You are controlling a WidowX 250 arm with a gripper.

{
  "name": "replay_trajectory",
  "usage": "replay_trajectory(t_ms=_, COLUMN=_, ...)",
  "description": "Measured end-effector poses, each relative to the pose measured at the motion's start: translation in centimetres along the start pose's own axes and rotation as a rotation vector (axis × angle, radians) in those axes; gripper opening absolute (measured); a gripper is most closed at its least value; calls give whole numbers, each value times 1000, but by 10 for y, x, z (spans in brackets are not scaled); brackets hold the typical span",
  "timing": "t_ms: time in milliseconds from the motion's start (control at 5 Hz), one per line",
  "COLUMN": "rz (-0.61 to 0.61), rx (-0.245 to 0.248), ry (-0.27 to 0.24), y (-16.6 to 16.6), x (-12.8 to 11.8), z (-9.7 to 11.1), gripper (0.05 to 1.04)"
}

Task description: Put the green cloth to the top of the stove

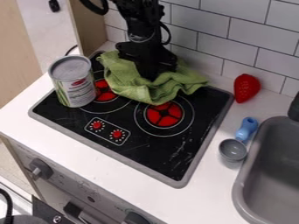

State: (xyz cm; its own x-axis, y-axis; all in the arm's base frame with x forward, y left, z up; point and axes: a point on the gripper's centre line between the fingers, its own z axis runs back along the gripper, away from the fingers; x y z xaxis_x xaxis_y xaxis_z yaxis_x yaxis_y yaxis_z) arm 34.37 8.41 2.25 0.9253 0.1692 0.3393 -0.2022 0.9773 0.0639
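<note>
The black gripper (pixel 153 74) hangs down at the back of the stove, its lower end pressed into the green cloth (pixel 125 81). Folds of the cloth rise around it on both sides and hide its tips. The cloth lies crumpled over the rear part of the black stove top (pixel 146 151), its front edge reaching the back of the right-hand red burner and the side of the left-hand one. Some of the cloth's middle is hidden behind the gripper.
A tin can (pixel 73 82) stands on the stove's left side. Right of the stove, a red strawberry (pixel 246 87) lies by the tiled wall, with a blue-handled scoop (pixel 234 149) nearer the front. A grey sink (pixel 271 175) is set at the right edge.
</note>
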Motion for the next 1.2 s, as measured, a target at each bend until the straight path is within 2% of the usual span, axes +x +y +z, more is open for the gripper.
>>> replay_trajectory(t_ms=200, rz=-1, rx=10, ry=-32, y=2, x=-7, z=5, gripper=52)
replay_trajectory(t_ms=400, rz=-13, rx=32, ry=-109, y=8, x=-10, z=11, gripper=52)
replay_trajectory(t_ms=600, rz=-14, rx=25, ry=-150, y=9, x=-15, z=21, gripper=52)
replay_trajectory(t_ms=800, rz=-9, rx=19, ry=-204, y=9, x=-8, z=35, gripper=52)
replay_trajectory(t_ms=1000, rz=-20, rx=33, ry=-236, y=4, x=-5, z=45, gripper=52)
replay_trajectory(t_ms=1200, rz=-35, rx=25, ry=-263, y=-2, x=-7, z=58, gripper=52)
